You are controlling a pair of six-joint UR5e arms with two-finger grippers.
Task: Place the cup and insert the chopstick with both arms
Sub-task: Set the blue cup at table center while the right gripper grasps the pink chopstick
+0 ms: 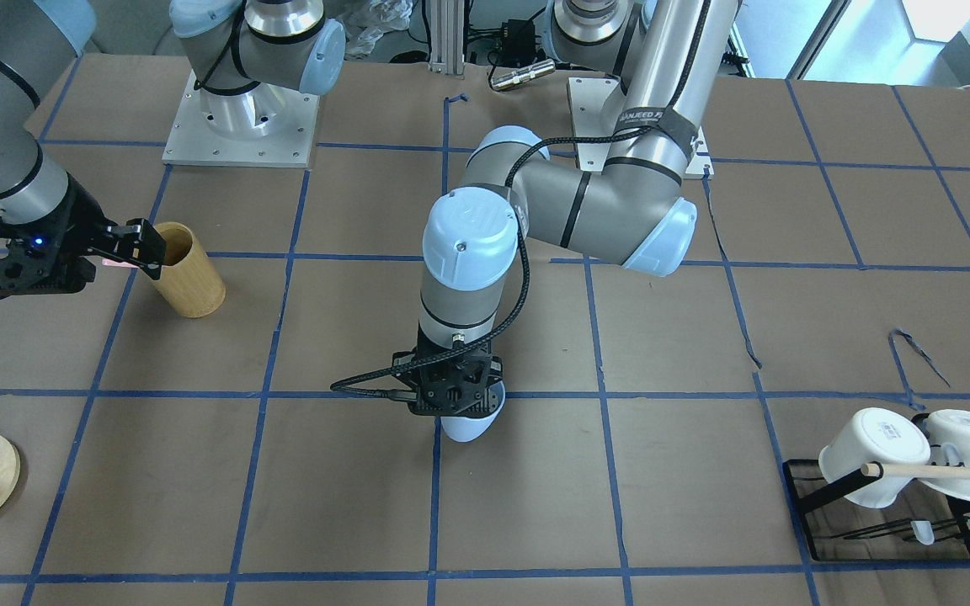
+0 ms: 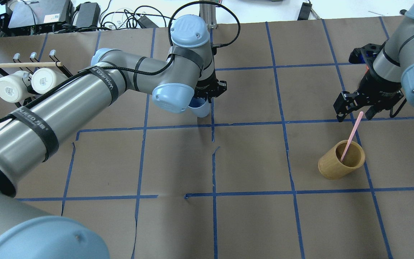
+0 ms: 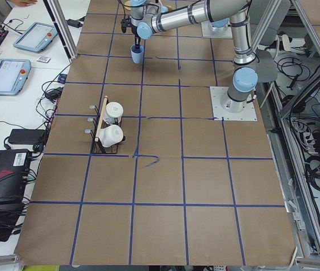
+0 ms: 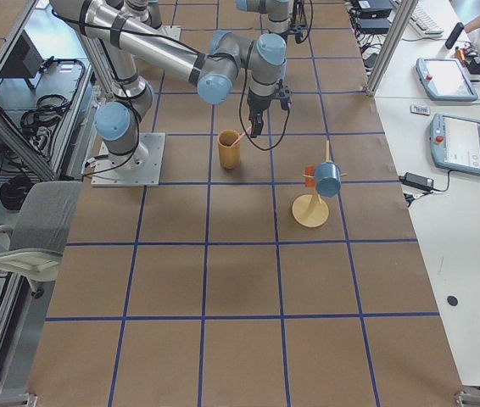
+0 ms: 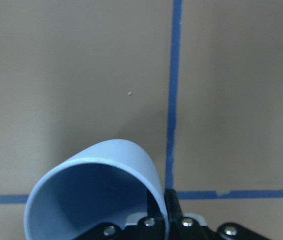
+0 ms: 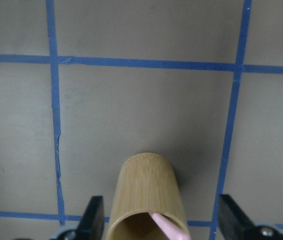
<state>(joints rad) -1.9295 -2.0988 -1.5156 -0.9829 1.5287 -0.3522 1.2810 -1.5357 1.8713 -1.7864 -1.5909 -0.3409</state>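
Now the left gripper (image 1: pixel 455 408) pinches the cup (image 1: pixel 466 426) by its rim mid-table; lower it level, then let go. Seen overhead, the holder (image 2: pixel 331 169) with the chopstick (image 2: pixel 350 138) sits at the cup's four o'clock, under the wide-open right gripper (image 2: pixel 356 110).

We see the table (image 2: pixel 250 162) lit brightly and evenly from above, with only soft shadows beside the bamboo holder (image 6: pixel 146 200) and the blue cup (image 5: pixel 96 195). In the front-facing view's top right corner the background (image 1: pixel 940 21) is blown out to white. Overhead, the near left arm (image 2: pixel 31 136) looks slightly soft, and both wrist views are dimmer and greyer.
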